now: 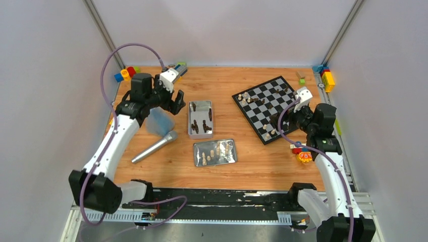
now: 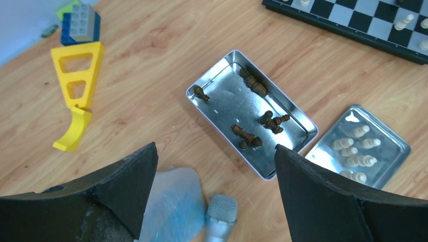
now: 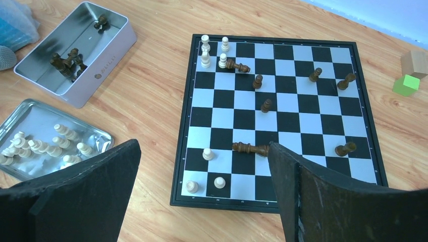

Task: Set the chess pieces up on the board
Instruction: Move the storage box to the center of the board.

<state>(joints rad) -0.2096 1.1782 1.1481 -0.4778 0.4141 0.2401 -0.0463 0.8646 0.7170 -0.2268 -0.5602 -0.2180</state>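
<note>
My left gripper (image 2: 214, 164) gapes wide and empty above the deep rectangular metal tin (image 2: 228, 98) of dark brown chess pieces (image 2: 247, 137). My right gripper (image 3: 203, 151), equally wide and empty, hovers over the black-and-white checkered board (image 3: 298, 103) at the far right corner of the wooden table (image 1: 252, 171).

Small printed mark on the outer side wall of the deep tin (image 3: 101, 60), too fine for me to read. I can read nothing else.

Wooden table (image 1: 262, 169) bears board (image 1: 268, 108), microphone (image 1: 154, 147) (and two trays (image 2: 227, 101)).
</note>
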